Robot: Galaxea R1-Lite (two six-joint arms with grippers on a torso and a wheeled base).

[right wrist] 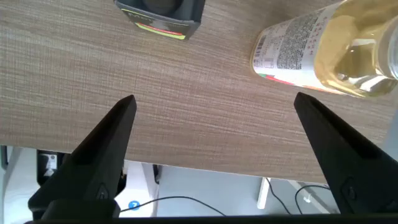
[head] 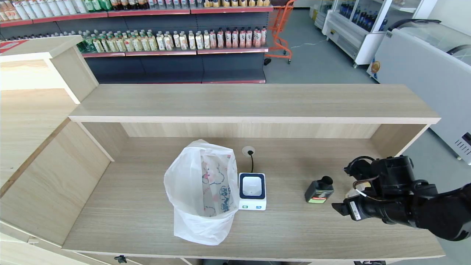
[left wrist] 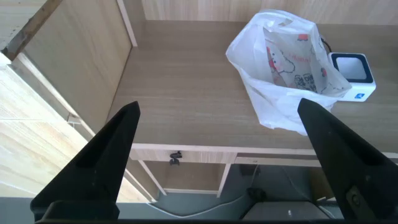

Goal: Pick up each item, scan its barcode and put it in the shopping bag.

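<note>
A white shopping bag (head: pixel 200 191) stands open in the middle of the wooden counter (head: pixel 147 206), with a cartoon print showing inside it. The white scanner (head: pixel 252 190) sits right beside the bag. Further right is a small dark bottle (head: pixel 319 189) with a red and green label. My right arm (head: pixel 397 198) hangs over the counter's right end. Its gripper (right wrist: pixel 214 102) is open above bare wood, between the dark bottle (right wrist: pixel 163 15) and a standing clear bottle of yellow liquid (right wrist: pixel 336 53). My left gripper (left wrist: pixel 217 109) is open over the counter's front edge, with the bag (left wrist: pixel 286 68) beyond it.
A raised shelf (head: pixel 254 103) runs along the back of the counter, and wooden side walls (head: pixel 55 176) close both ends. The scanner's cable goes into a hole (head: pixel 248 150) behind it. Store shelves of bottles and freezers stand far behind.
</note>
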